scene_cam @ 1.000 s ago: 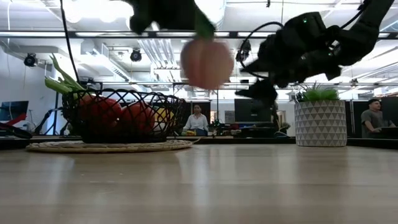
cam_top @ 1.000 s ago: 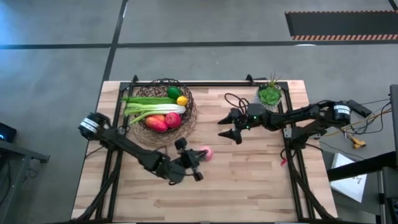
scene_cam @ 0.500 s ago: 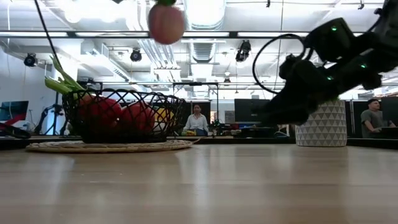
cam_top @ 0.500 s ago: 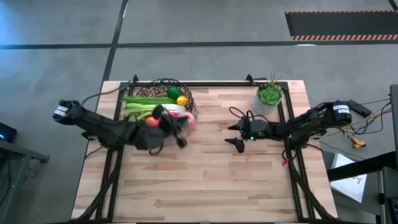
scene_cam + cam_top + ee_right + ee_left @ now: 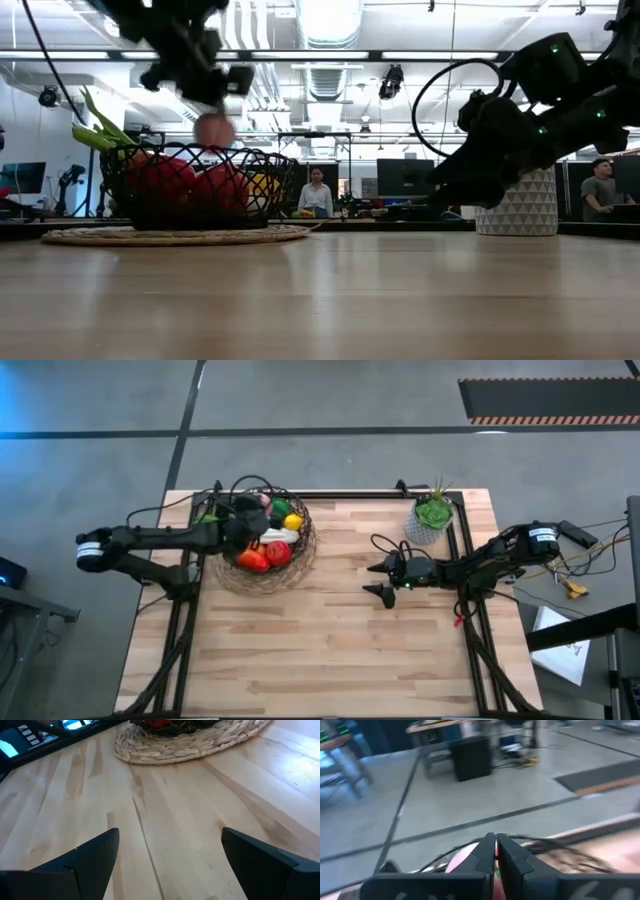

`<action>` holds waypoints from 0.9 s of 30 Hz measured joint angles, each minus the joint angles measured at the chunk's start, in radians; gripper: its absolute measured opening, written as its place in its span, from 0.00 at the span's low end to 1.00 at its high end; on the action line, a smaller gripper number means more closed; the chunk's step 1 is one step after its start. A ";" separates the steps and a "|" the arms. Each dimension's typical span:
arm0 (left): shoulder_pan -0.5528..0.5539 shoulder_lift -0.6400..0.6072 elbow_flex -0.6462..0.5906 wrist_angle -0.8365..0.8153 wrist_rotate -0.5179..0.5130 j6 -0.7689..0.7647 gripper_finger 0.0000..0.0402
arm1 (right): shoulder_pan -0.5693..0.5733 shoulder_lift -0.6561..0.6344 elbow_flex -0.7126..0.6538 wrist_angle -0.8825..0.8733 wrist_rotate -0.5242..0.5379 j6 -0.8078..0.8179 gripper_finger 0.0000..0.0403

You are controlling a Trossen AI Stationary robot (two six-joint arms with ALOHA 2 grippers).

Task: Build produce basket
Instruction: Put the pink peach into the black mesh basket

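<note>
Two hands — left hand [image 5: 205,85] clamped on round pink peach [image 5: 213,130] above woven-wire basket [image 5: 200,190], right hand [image 5: 378,579] apart.

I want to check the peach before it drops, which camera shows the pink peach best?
The low view: the peach hangs in clear profile under the shut left gripper, just above the basket. The left wrist view shows a pink sliver behind the fingers; from the high view the arm partly hides it.

Light wooden table [image 5: 330,640], woven straw mat [image 5: 200,742] under basket [image 5: 262,565], potted plant [image 5: 433,515]
</note>
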 joint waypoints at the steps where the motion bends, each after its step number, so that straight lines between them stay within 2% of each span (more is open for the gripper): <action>1: 0.032 0.000 -0.034 0.035 0.000 -0.006 0.00 | 0.001 0.000 0.002 0.000 0.000 -0.001 0.85; 4: 0.113 0.007 -0.128 0.179 0.034 -0.005 0.00 | 0.001 0.000 0.002 0.001 0.000 -0.002 0.85; 8: 0.190 0.007 -0.236 0.359 0.144 -0.004 0.00 | 0.001 0.000 0.002 0.000 0.000 -0.002 0.85; 10: 0.210 0.007 -0.273 0.413 0.152 -0.001 0.00 | 0.001 0.000 0.002 0.000 0.000 -0.002 0.85; 22: 0.240 0.007 -0.323 0.452 0.154 -0.032 0.00 | 0.001 0.000 0.002 0.000 0.000 -0.001 0.85; 27: 0.271 0.007 -0.324 0.452 0.212 -0.035 0.00 | 0.001 0.000 0.002 0.000 -0.001 0.000 0.85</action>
